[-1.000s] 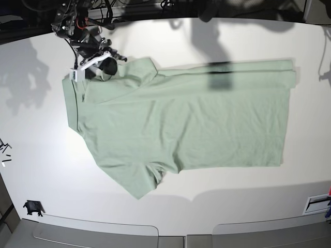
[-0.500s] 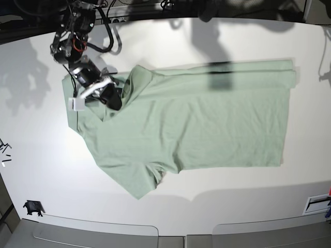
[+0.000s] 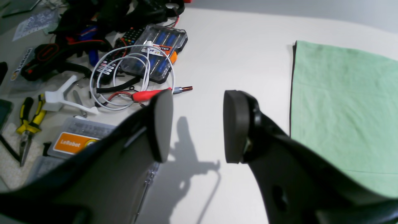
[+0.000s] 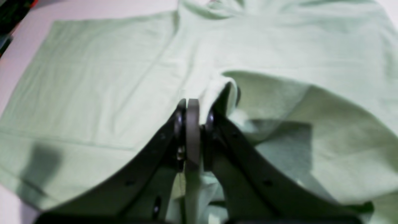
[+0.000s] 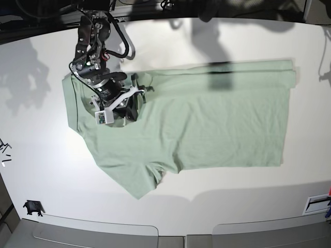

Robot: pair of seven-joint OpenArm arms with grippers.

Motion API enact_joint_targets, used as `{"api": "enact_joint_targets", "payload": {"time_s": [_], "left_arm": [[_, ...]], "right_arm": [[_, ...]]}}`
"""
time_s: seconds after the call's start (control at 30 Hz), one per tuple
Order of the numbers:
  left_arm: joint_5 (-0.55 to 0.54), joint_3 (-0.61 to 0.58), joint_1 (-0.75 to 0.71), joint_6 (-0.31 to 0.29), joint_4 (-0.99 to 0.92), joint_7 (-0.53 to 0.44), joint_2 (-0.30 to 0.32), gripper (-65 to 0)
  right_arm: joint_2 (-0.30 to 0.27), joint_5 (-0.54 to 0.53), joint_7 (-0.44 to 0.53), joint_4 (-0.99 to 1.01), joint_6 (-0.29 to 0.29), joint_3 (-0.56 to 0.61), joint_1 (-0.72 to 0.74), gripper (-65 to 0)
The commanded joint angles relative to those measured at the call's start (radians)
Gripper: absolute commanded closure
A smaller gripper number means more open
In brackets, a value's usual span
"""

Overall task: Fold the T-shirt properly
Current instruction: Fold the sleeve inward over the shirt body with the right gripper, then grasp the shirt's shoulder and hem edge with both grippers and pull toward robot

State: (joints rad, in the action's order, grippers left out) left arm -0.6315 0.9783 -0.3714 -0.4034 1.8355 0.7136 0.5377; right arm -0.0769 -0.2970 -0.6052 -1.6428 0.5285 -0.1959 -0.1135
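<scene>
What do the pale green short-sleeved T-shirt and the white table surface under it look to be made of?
The pale green T-shirt: soft matte knit, probably cotton; it creases and bunches where the right gripper pinches it. The white table: hard and smooth, likely laminate or painted board; it shows crisp shadows and a soft sheen.

Open L claw (image 3: 197,126) over table (image 3: 242,49), T-shirt (image 3: 342,105) edge at right

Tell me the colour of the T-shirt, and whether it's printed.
The T-shirt is plain pale sage green, no print visible; the base view shows it best.
</scene>
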Motion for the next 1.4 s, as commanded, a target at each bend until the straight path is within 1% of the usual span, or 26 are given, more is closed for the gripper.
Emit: {"api": "enact_joint_targets", "payload": {"time_s": [0.0, 0.1, 0.2, 0.37, 0.47, 0.7, 0.9, 0.93, 1.0, 1.03, 1.07, 1.1, 1.17, 1.27, 1.37], "left_arm": [[-0.016, 0.01, 0.003, 0.0, 0.016, -0.027, 0.026, -24.7], [-0.016, 0.01, 0.003, 0.0, 0.016, -0.03, 0.026, -24.7], [-0.016, 0.01, 0.003, 0.0, 0.016, -0.034, 0.026, -24.7], [-0.016, 0.01, 0.003, 0.0, 0.016, -0.034, 0.026, -24.7], [-0.016, 0.01, 0.003, 0.0, 0.016, -0.034, 0.026, -24.7], [-0.016, 0.01, 0.003, 0.0, 0.016, -0.034, 0.026, -24.7], [-0.017, 0.01, 0.003, 0.0, 0.016, -0.033, 0.025, -24.7], [-0.017, 0.01, 0.003, 0.0, 0.016, -0.033, 0.026, -24.8], [-0.025, 0.009, 0.003, 0.0, 0.016, -0.024, 0.026, -24.8], [-0.043, 0.008, 0.002, 0.0, 0.016, -0.013, 0.025, -24.8], [-0.076, 0.008, 0.003, 0.0, 0.016, 0.008, 0.025, -24.8], [-0.116, 0.008, 0.003, -0.001, 0.016, 0.029, 0.025, -24.8], [-0.173, 0.004, 0.003, -0.035, 0.016, 0.066, 0.023, -24.8], [-0.202, -0.029, -0.009, -0.084, 0.016, 0.078, 0.019, -24.7], [-0.21, -0.104, -0.037, -0.114, 0.016, 0.079, 0.009, -24.2]], "right_arm": [[0.002, -0.012, 0.034, -0.014, -0.01, 0.0, 0.017, 0.0], [0.01, -0.012, 0.057, 0.012, -0.035, 0.0, 0.031, 0.0], [0.019, -0.013, 0.065, 0.093, -0.035, 0.0, 0.077, 0.0], [0.019, -0.013, 0.08, 0.293, -0.035, 0.0, 0.19, 0.0], [0.019, -0.028, 0.083, 0.373, -0.035, 0.0, 0.245, 0.0], [0.019, -0.028, 0.115, 0.393, -0.035, 0.0, 0.304, 0.0], [0.019, -0.027, 0.112, 0.393, -0.034, 0.0, 0.35, 0.0], [0.019, -0.027, 0.112, 0.393, -0.034, 0.0, 0.352, -1.6], [0.019, -0.027, 0.111, 0.393, -0.034, 0.0, 0.355, -19.2], [0.018, -0.027, 0.107, 0.393, -0.034, 0.0, 0.354, -25.4], [0.018, -0.027, 0.098, 0.393, -0.034, 0.0, 0.355, -28.9], [0.018, -0.027, 0.091, 0.393, -0.035, 0.0, 0.354, -29.5], [0.014, -0.027, 0.088, 0.391, -0.035, -0.001, 0.355, -29.5], [0.001, -0.028, 0.084, 0.367, -0.035, -0.021, 0.355, -29.5], [-0.011, -0.032, 0.022, 0.309, -0.031, -0.072, 0.354, -29.5]]}}
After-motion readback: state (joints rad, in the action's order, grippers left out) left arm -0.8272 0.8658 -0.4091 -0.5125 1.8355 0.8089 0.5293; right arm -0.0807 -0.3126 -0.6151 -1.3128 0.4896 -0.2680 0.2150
